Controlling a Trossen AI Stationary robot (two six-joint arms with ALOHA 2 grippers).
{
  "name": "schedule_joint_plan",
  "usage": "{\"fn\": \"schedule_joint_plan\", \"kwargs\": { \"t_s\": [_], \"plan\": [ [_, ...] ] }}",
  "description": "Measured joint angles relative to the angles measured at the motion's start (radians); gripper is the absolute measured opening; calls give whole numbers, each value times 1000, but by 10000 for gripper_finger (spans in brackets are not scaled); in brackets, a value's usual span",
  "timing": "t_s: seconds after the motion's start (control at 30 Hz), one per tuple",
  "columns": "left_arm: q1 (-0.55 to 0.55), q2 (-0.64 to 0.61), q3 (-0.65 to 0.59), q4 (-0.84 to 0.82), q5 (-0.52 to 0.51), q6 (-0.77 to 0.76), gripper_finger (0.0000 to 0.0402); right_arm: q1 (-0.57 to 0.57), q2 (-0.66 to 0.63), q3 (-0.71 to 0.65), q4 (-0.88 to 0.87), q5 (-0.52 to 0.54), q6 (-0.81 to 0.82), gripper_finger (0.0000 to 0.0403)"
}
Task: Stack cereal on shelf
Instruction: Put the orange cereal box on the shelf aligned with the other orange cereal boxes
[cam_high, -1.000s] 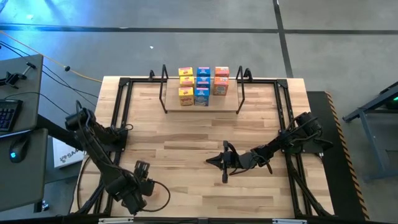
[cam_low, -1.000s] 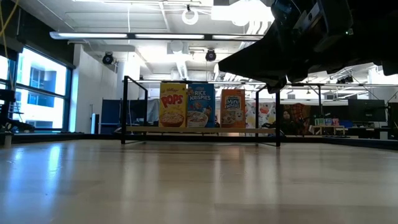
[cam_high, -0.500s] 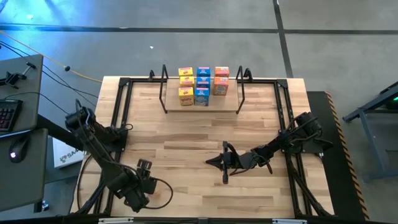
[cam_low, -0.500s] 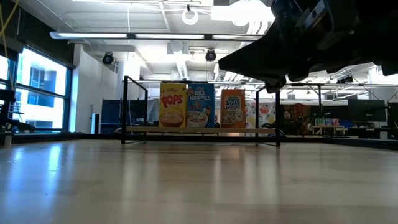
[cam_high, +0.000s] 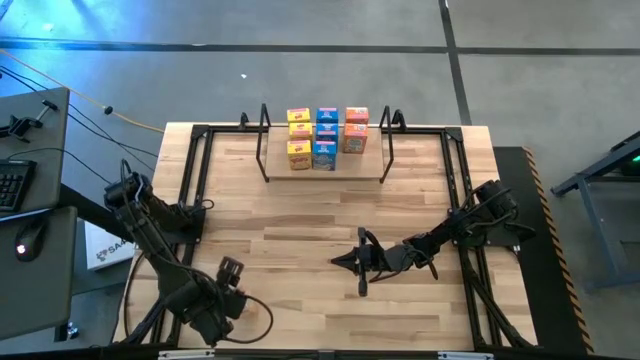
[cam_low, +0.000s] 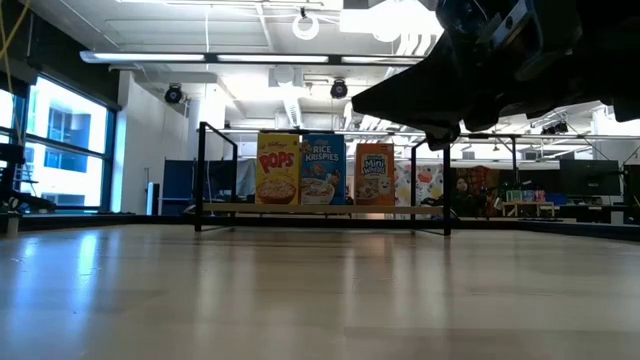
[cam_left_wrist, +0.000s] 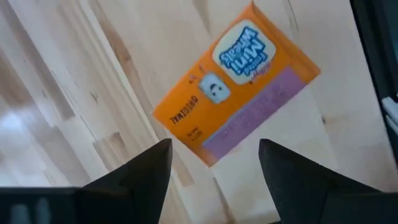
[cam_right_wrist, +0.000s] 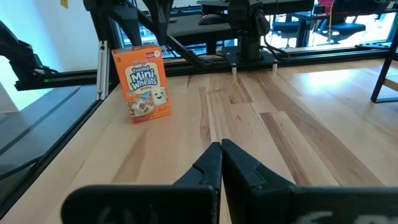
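One orange cereal box (cam_right_wrist: 142, 81) stands upright on its bottom end on the tabletop, toward the near left corner. In the left wrist view the same box (cam_left_wrist: 236, 81) lies just beyond my left gripper (cam_left_wrist: 214, 168), which is open above it and touches nothing. My left gripper (cam_high: 238, 298) hovers there at the end of the left arm. My right gripper (cam_high: 345, 260) is shut and empty over the middle of the table. On the shelf (cam_high: 325, 168) at the far edge stand the other cereal boxes (cam_high: 324, 135) in yellow, blue and orange rows.
A black metal frame (cam_high: 196, 180) runs along the table's left and right sides. The shelf's upright wire loops (cam_high: 265, 140) close off both of its ends. A bare stretch of wooden tabletop (cam_high: 290, 220) lies between the shelf and the two grippers.
The left arm has shifted slightly over the near left corner while its gripper stays above the orange box. The right arm has hardly moved.
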Motion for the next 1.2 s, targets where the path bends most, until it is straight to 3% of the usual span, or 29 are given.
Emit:
{"fn": "schedule_joint_plan", "kwargs": {
  "t_s": [0.33,0.53,0.7,0.87,1.2],
  "plan": [
    [28,0,0,25,-62,172,237,-2,0,0,-1,3,1,0],
    [28,0,0,34,-52,164,237,-2,0,0,-1,6,7,0],
    [27,0,0,80,-37,66,231,-2,0,0,-1,6,21,0],
    [23,0,0,80,-63,-111,200,-2,0,35,-24,2,20,0],
    [-2,0,0,139,-106,-331,150,-2,0,240,-336,-43,71,2]
  ]
}}
